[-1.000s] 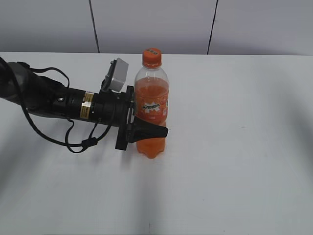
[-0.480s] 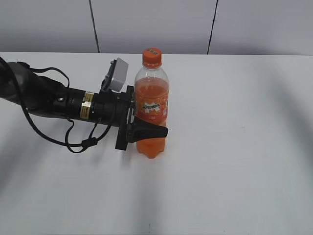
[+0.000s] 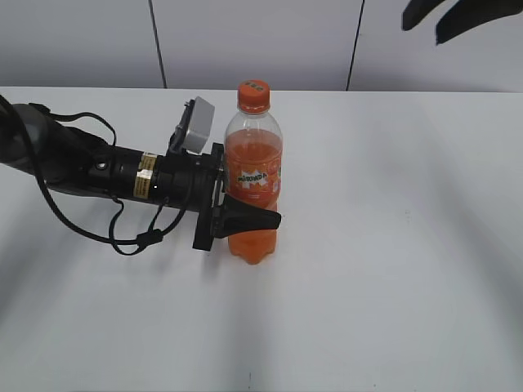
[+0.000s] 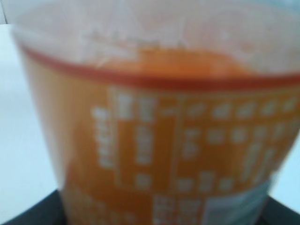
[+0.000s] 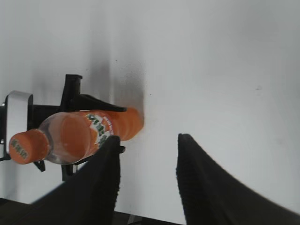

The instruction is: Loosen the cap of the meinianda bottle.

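The meinianda bottle (image 3: 253,192) stands upright on the white table, full of orange drink, with its orange cap (image 3: 253,95) on top. My left gripper (image 3: 245,219) is shut on the bottle's lower body from the left. The left wrist view is filled by the blurred orange label (image 4: 164,154). My right gripper (image 3: 429,18) is open and empty, high at the top right of the exterior view, far from the cap. In the right wrist view the open jaws (image 5: 147,140) hang above the table, with the bottle (image 5: 89,133) and cap (image 5: 22,146) at the lower left.
The white table (image 3: 392,245) spreads all around the bottle. A grey panelled wall (image 3: 261,41) rises behind its far edge. The left arm with its cable (image 3: 106,175) lies across the table's left side.
My right gripper has come into view at the top right of the exterior view. The bottle and left gripper have not moved.
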